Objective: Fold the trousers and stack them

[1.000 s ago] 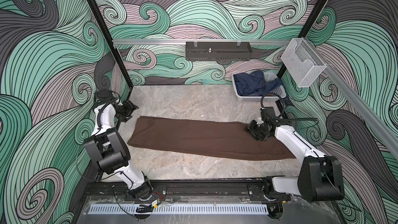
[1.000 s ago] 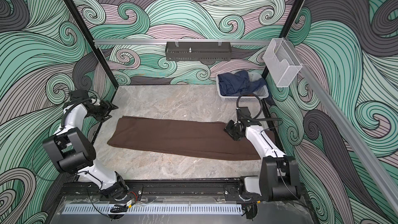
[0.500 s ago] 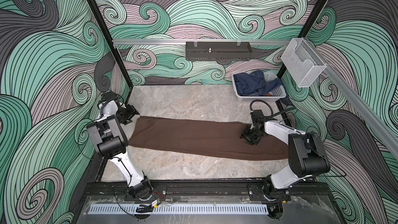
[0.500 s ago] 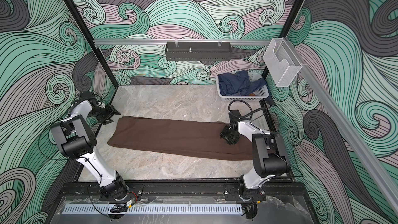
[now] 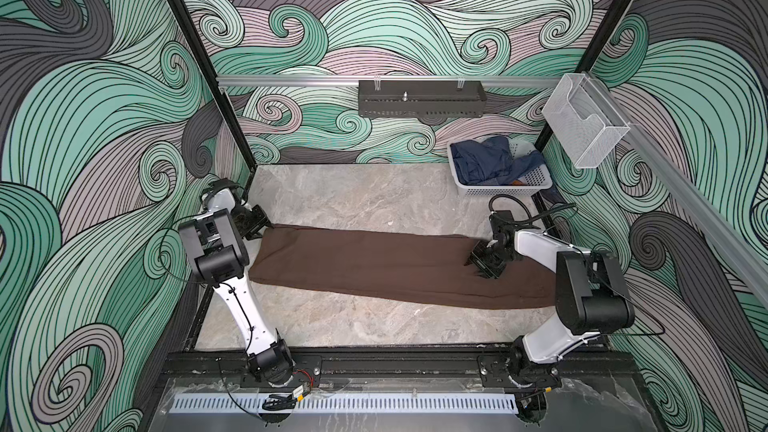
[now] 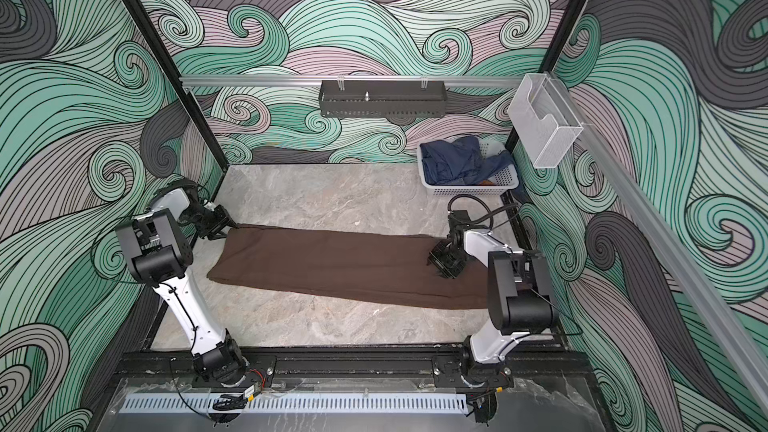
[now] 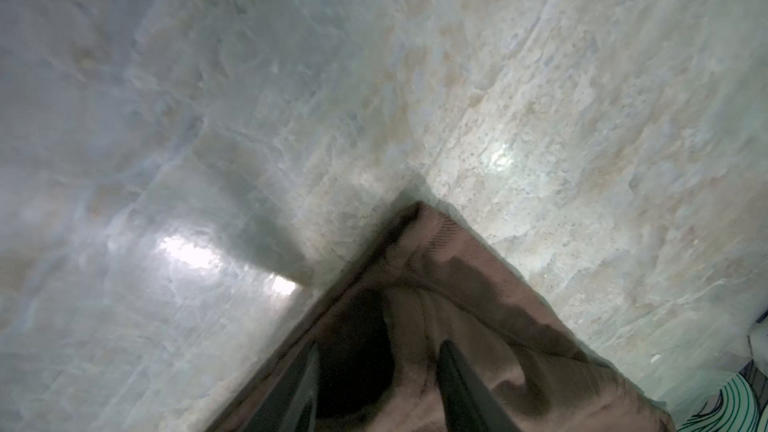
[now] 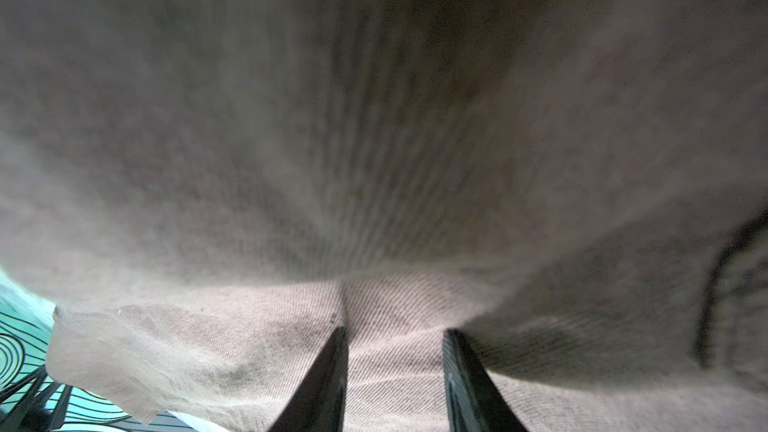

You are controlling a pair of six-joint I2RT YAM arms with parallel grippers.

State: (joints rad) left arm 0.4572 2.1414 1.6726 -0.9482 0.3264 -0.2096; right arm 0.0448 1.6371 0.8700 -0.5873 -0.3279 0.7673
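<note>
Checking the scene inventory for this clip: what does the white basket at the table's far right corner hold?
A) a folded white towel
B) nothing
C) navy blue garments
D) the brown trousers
C: in both top views the white basket holds crumpled navy blue garments, while the brown trousers lie spread flat on the table.

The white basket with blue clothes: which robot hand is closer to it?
Right. The right gripper sits on the brown trousers just in front of the basket; the left gripper is at the trousers' opposite end, far from it.
</note>
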